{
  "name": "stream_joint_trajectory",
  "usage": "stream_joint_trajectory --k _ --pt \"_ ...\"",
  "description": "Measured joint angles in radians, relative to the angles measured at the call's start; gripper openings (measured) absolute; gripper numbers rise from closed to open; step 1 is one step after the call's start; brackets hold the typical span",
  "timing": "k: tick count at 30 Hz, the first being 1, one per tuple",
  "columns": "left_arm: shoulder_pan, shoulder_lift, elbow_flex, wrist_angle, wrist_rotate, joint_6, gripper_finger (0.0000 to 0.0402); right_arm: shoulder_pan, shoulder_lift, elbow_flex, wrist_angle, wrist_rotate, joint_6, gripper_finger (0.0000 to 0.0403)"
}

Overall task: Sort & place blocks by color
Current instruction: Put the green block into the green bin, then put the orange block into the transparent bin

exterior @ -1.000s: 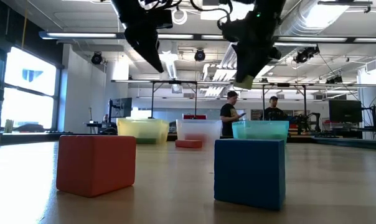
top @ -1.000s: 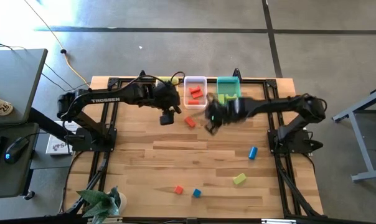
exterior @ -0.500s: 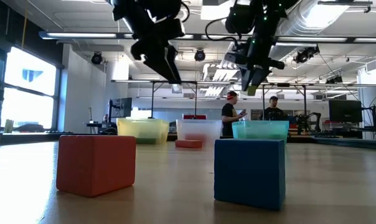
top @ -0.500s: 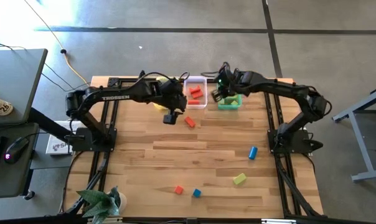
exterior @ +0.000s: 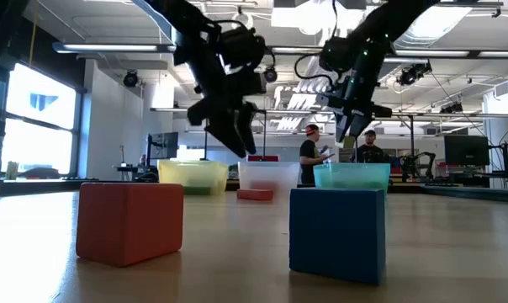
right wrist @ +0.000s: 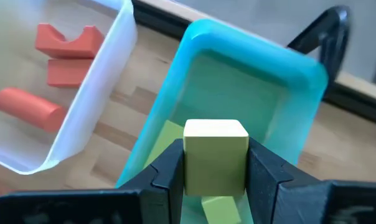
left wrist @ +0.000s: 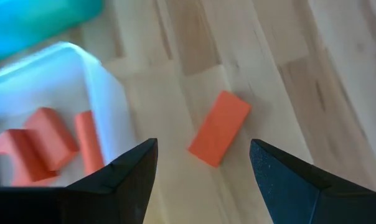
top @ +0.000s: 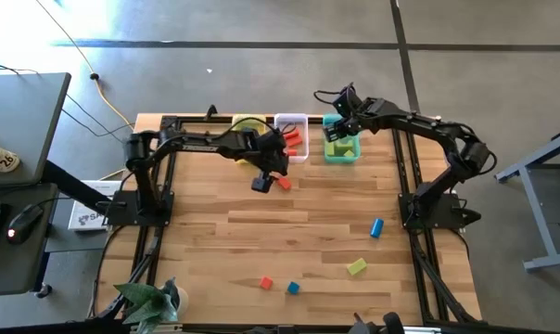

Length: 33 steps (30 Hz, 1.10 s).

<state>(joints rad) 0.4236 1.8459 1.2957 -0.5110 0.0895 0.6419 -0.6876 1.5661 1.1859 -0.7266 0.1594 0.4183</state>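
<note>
My right gripper [right wrist: 215, 163] is shut on a yellow-green cube [right wrist: 216, 146] and hangs over the teal tray [top: 341, 151], which has yellow-green blocks [right wrist: 168, 140] lying in it. My left gripper [left wrist: 202, 163] is open above the table, its fingers standing to either side of a red-orange bar [left wrist: 219, 128] that lies flat on the wood just near of the clear tray [top: 292, 141]. That tray holds red-orange blocks [left wrist: 43, 138]. In the low view the left gripper [exterior: 237, 135] hangs well above the table. My right gripper pinches the yellow-green cube between its two fingers, one on each opposite side face [right wrist: 192, 163]. The fingers come from above, pointing down. The cube is lifted clear, held level above the teal tray's inside.
A yellow tray [top: 247, 124] stands left of the clear one, partly under my left arm. Loose on the near half of the table: a blue cylinder [top: 376, 226], a yellow-green block [top: 356, 267], a red-orange cube [top: 266, 283] and a blue cube [top: 293, 288]. People stand in the room behind.
My right gripper has carried the yellow-green cube from above the table's middle toward the far edge and now holds it over the teal tray. My left gripper has moved a little right and down toward the red-orange bar, staying open.
</note>
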Motion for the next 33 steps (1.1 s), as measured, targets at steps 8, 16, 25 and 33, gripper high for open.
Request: stream_joint_trajectory --k 8,16,25,33 --pt "-0.010 0.075 0.000 0.024 -0.005 0.085 0.0243 -0.022 0.000 -0.070 0.059 -0.079 -0.001 0.0100" --pt "-0.033 0.127 0.000 0.043 -0.012 0.180 0.0243 -0.022 0.000 -0.139 0.101 -0.151 0.014 0.0100" --pt "-0.040 0.173 0.000 0.069 -0.021 0.180 0.0243 -0.022 0.000 -0.155 0.108 -0.142 0.029 0.0145" --pt "-0.038 0.177 0.000 0.093 -0.022 0.147 0.0236 -0.022 0.000 -0.155 0.119 -0.142 0.026 0.0175"
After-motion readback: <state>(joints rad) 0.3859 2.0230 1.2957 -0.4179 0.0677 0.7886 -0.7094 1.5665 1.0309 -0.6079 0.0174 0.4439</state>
